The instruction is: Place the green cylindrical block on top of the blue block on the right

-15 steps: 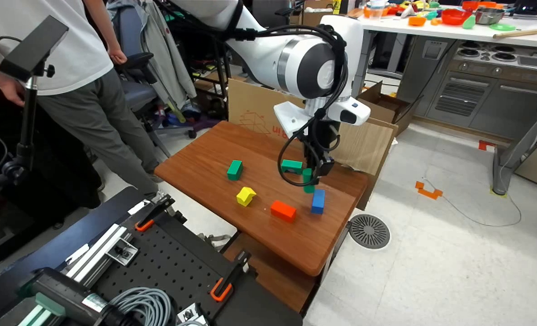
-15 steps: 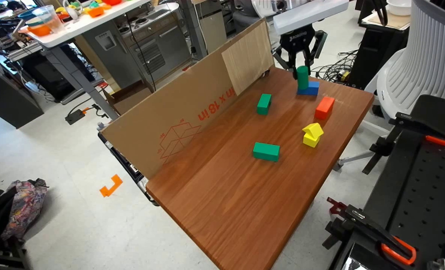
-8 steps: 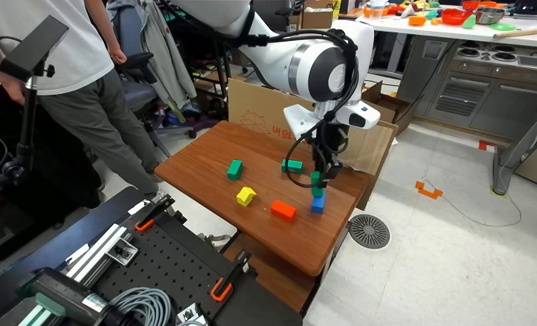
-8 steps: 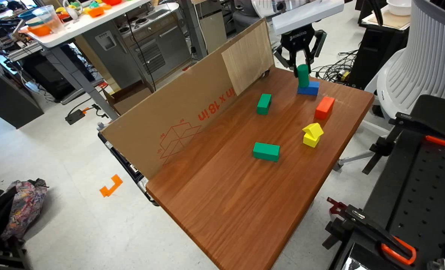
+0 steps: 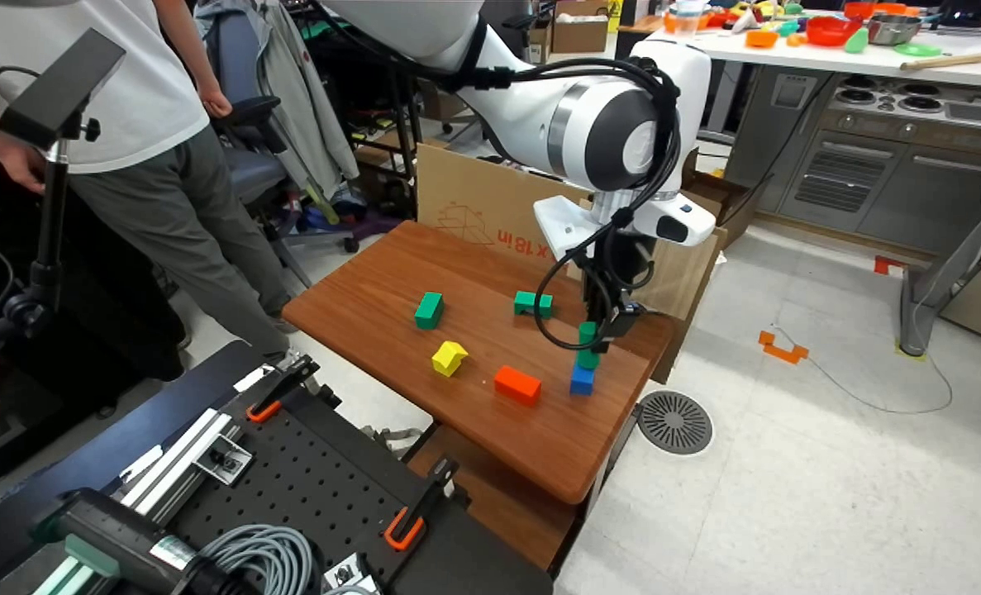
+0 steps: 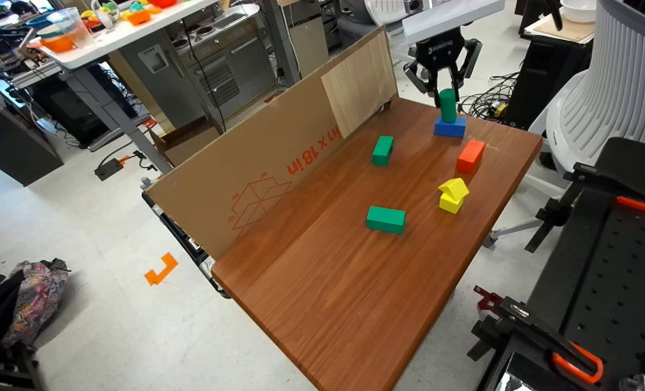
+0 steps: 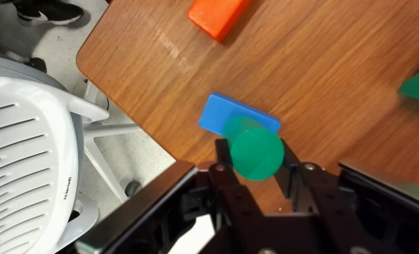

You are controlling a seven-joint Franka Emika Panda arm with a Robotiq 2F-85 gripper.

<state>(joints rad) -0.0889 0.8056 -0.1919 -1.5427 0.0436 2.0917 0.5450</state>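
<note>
The green cylindrical block is upright in my gripper, which is shut on it with a finger on each side. It also shows in the wrist view and in an exterior view, partly hidden by a finger. The blue block lies flat on the table directly below it, also seen in the wrist view and an exterior view. The cylinder's lower end overlaps the blue block's top in all views. I cannot tell whether it rests on it or hovers just above.
An orange-red block and stacked yellow blocks lie nearby. A green rectangular block and a green notched block are on the table. A cardboard wall lines one edge. The table edge is close to the blue block.
My gripper with the green cylinder has moved to the right in both exterior views, to over the blue block. The blue block has shifted slightly. The grip is unchanged.
</note>
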